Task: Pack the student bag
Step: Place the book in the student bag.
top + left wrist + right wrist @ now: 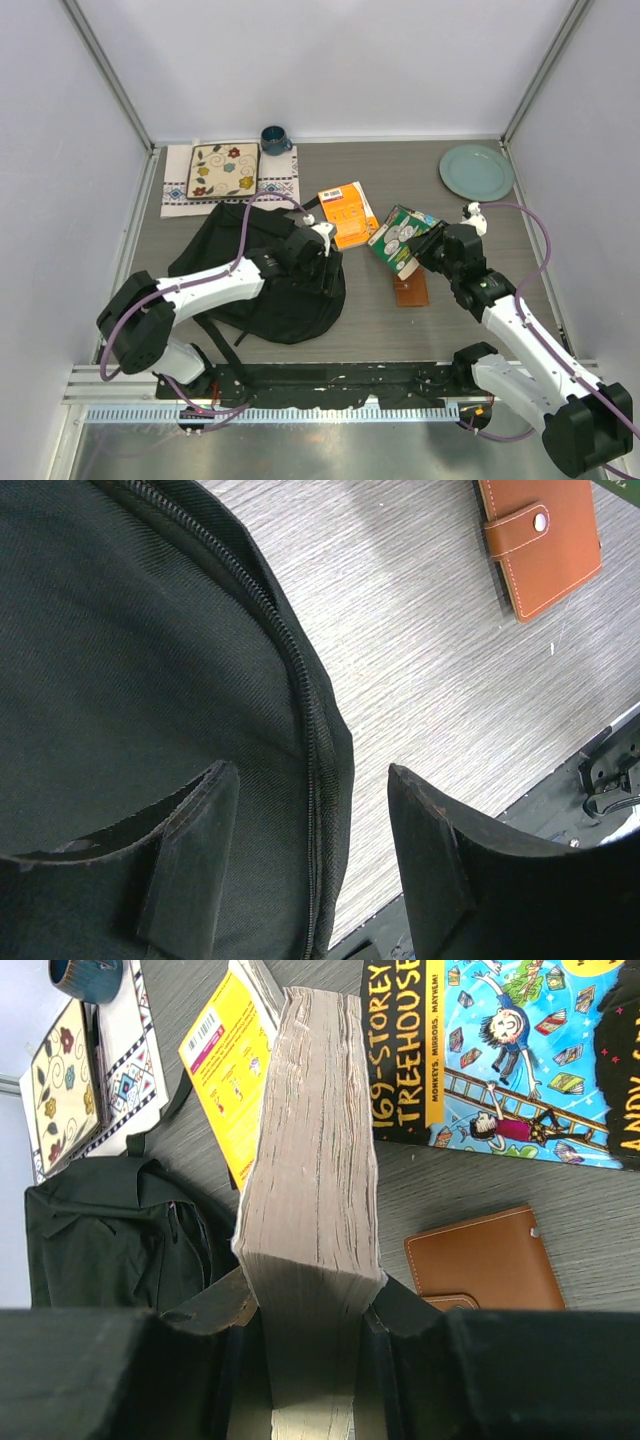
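The student bag (255,275), a soft black backpack, lies left of centre on the table. My left gripper (322,243) hovers over its right edge. In the left wrist view the bag (130,630) fills the left side, and its zipped rim runs between the spread fingers of the gripper (310,770), which is open and touches neither side. My right gripper (428,250) is shut on a thick paperback (315,1140), held by its page edge above the table. The bag (100,1230) shows at the left of the right wrist view.
An orange-yellow book (345,213) lies right of the bag. A brown wallet (411,291) sits nearer the front. A Treehouse book (490,1050) lies flat near the wallet. At the back are a teal plate (477,171), a blue mug (274,140) and a floral tile (223,169) on a cloth.
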